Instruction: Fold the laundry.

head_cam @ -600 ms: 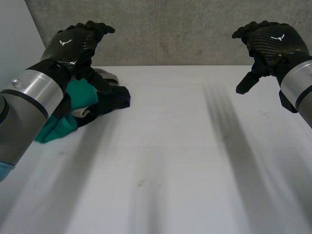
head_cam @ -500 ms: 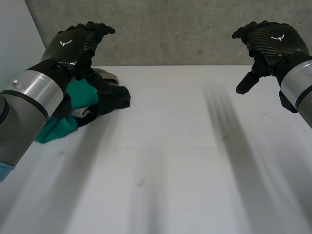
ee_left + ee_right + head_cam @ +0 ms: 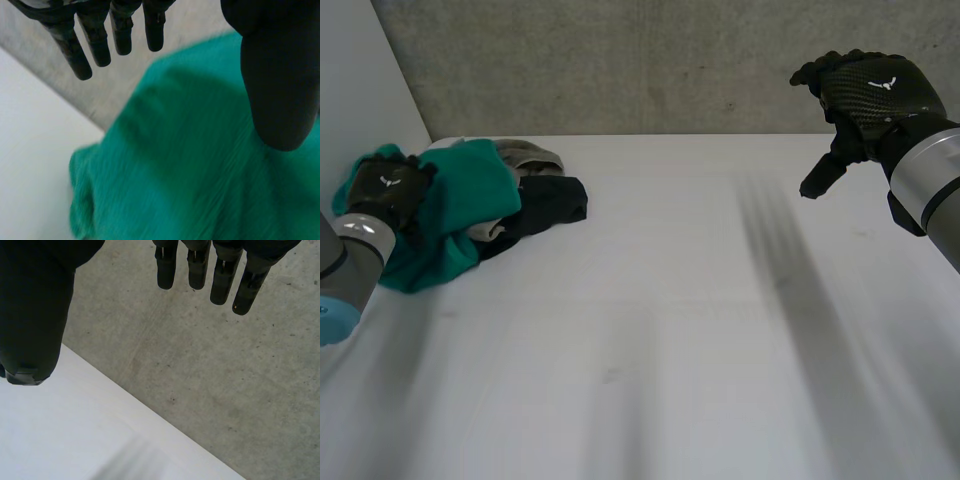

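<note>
- The laundry heap (image 3: pixel 505 200) lies at the counter's (image 3: pixel 670 300) upper left, green cloth (image 3: pixel 455 190) on top.
- Your left hand (image 3: pixel 385 190) is at its left edge, fingers (image 3: pixel 96 40) wide over the green cloth, holding nothing.
- Your right hand (image 3: pixel 865 88) hangs upper right, fingers loose and empty, well apart from the heap; the left hand is nearer.

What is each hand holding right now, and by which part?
Nothing. The left hand is open by the green cloth without gripping it; the right hand is open above the table.
</note>
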